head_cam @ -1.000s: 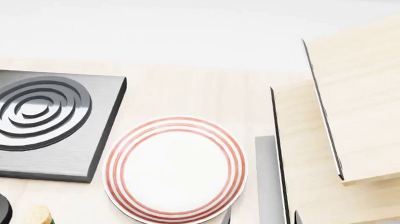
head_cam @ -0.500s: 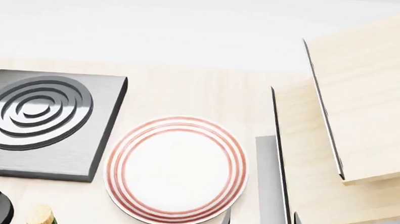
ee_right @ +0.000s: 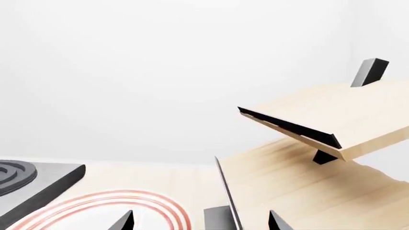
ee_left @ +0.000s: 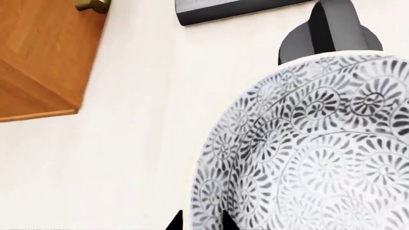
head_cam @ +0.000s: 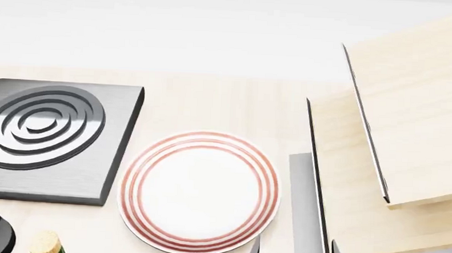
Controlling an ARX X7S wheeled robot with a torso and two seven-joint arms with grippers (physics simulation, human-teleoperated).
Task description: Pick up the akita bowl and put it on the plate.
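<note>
bowl: the akita bowl (ee_left: 313, 148) is filling the left wrist view, close under the left gripper (ee_left: 199, 223); whether it is sitting on the tabletop (ee_left: 141, 143) or lifted, i cannot tell.
plate: the plate (head_cam: 198, 193) is lying bare near the tabletop's front edge, just beside the burner (head_cam: 50, 139).
left claw: only finger tips are showing at the bowl's rim; grip unclear.
right claw: the right gripper (ee_right: 199, 221) is hanging with fingers apart, empty, near the plate.
progress: i am judging nothing delivered yet; carrying and placing are remaining.

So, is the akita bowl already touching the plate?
Apart. The head view shows the plate bare, with no bowl on it; the akita bowl appears only in the left wrist view.
</note>
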